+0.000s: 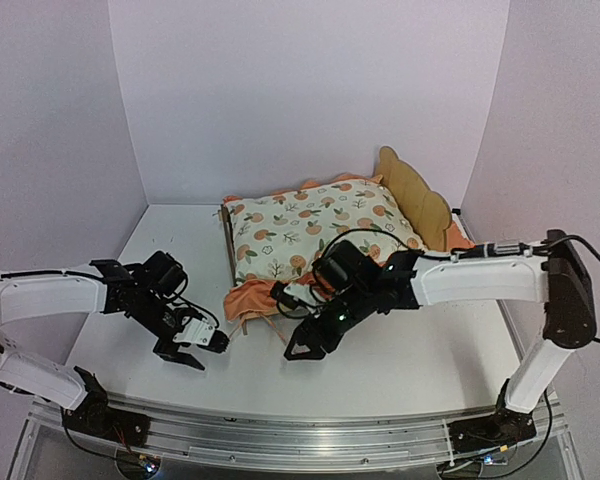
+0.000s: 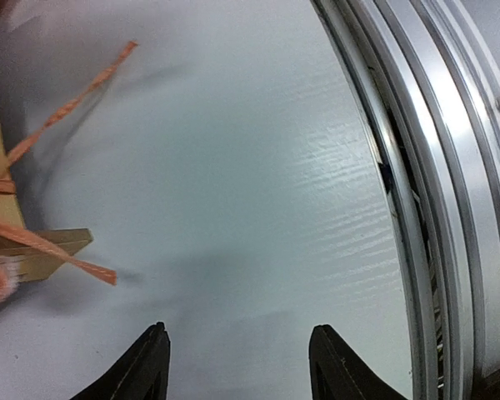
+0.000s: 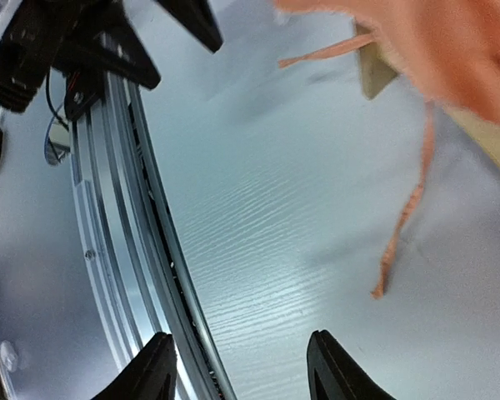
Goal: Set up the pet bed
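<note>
- Left gripper (image 1: 195,350): open, empty, over bare table (image 2: 258,167).
- Right gripper (image 1: 308,340): likewise spread, gripping nothing.
- Pet bed (image 1: 412,188): beyond both sets of fingertips, already carrying the printed mattress pad (image 1: 315,235).
- Step in hand, by appearance: bedding stage, both grippers free at the bed's foot.
- Next, probably: forward reach to tidy the orange ruffle (image 1: 250,300), with a light pinch on thin cloth.
- In the way: loose ribbon ties, between the left fingers (image 2: 71,102) and the right fingers (image 3: 393,248); possible snag.
- Aluminium rail (image 2: 450,208): beside the fingers.
</note>
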